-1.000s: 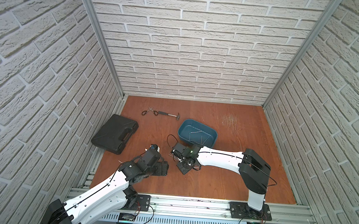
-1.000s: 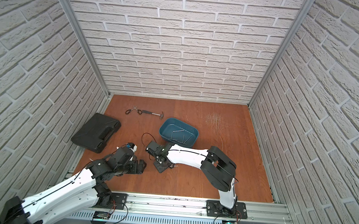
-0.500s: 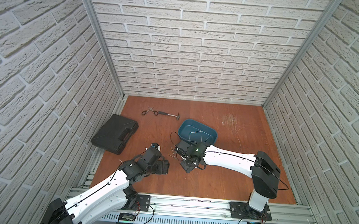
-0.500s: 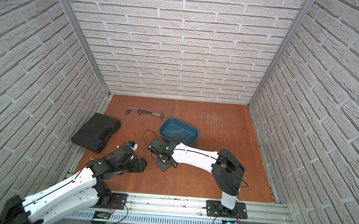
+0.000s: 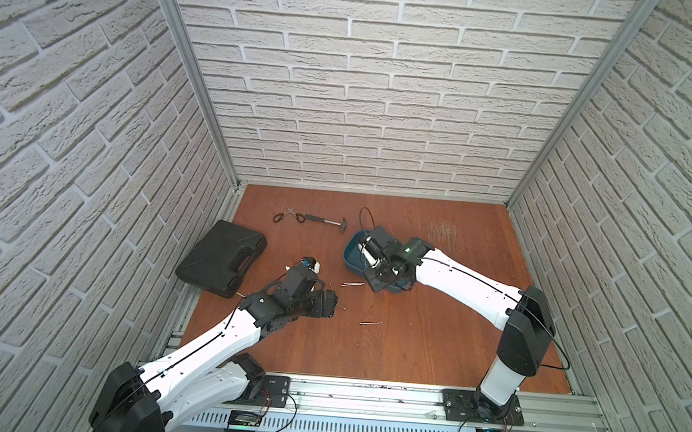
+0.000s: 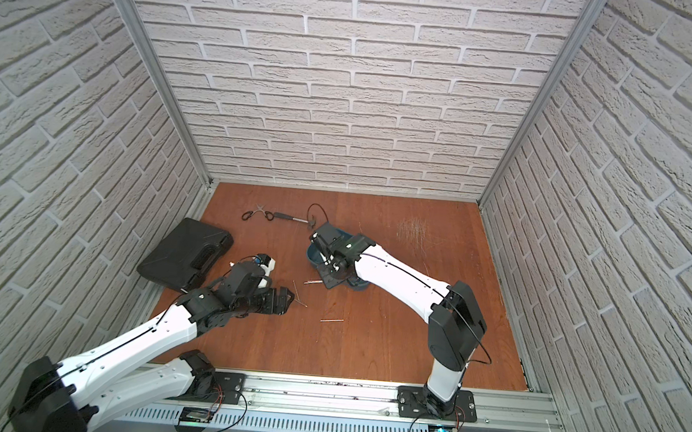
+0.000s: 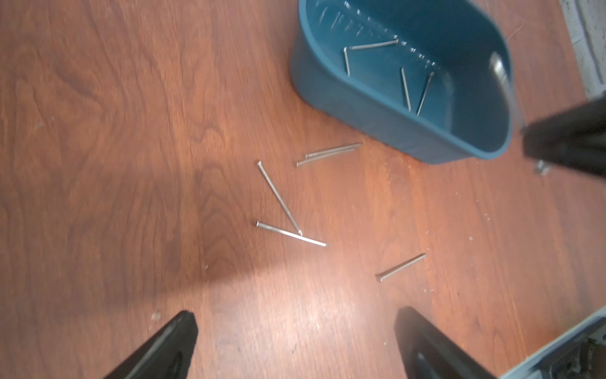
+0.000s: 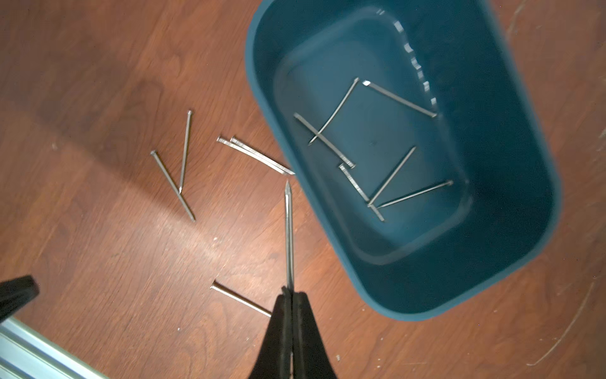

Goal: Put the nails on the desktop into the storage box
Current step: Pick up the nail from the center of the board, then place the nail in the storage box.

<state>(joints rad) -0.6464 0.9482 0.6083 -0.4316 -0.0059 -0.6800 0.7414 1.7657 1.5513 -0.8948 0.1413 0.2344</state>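
The left arm (image 5: 219,341) is stretched low from the near rail toward the middle. The left gripper (image 7: 295,316) is held wide open, and in the wrist view its two black fingers (image 7: 170,341) are seen well apart. The right arm (image 5: 464,283) is reached forward and inward, with the elbow raised and the wrist tipped downward. The right gripper (image 8: 290,293) is closed tight — a nail (image 8: 288,236) is pinched by one end between the fingertips.

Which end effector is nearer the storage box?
Right. The right end effector sits beside the storage box, shut on a nail; the left end effector hangs open farther off, loose nails lying between.
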